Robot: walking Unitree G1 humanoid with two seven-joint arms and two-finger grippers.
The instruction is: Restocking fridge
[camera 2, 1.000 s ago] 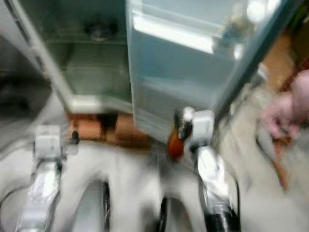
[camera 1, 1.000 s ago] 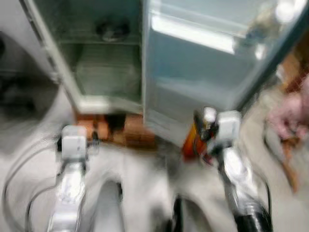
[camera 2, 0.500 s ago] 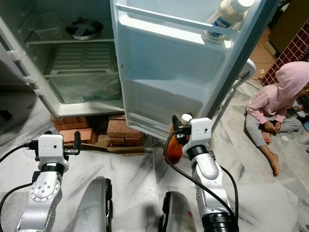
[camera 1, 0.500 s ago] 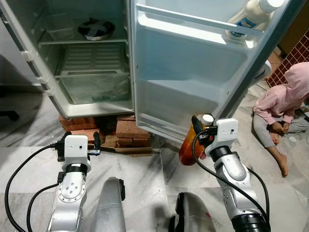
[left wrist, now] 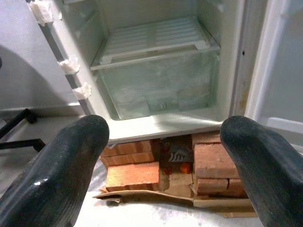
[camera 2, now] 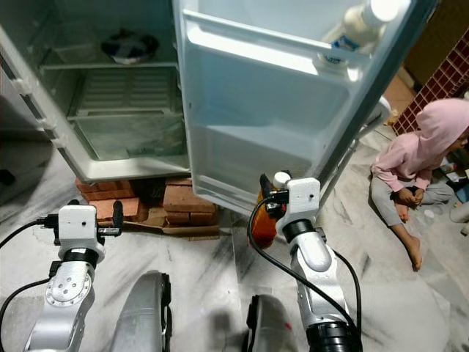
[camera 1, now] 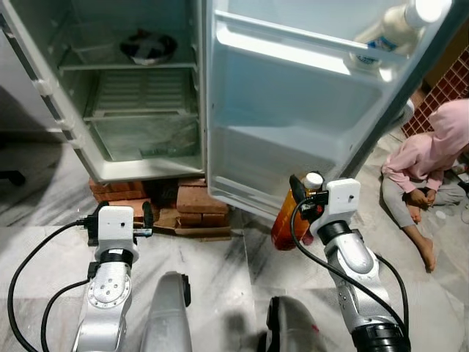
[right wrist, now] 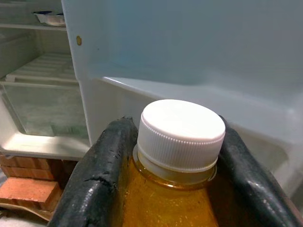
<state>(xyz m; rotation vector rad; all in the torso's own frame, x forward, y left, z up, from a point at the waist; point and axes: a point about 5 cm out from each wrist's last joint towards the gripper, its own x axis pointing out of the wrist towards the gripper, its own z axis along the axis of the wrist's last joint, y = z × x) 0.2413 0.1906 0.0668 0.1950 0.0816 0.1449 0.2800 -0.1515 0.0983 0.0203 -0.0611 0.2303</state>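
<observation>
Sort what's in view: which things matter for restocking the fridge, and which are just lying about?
Job: orange bottle clamped in right gripper; open fridge door shelves; white bottle already shelved; left gripper, open.

Lying about: bricks under fridge; covered bowl; seated person.

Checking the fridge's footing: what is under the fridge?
Red bricks and flattened cardboard sit under the fridge; some small clutter lies in the gap between the bricks. Farther back is hidden.

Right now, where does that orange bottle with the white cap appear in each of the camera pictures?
Left eye view: orange bottle in the right gripper, below the open fridge door.
Right eye view: same, lower centre.
Right wrist view: cap and neck between the fingers.
Left wrist view: not in it.
Shared landmark: bricks under the fridge.
</observation>
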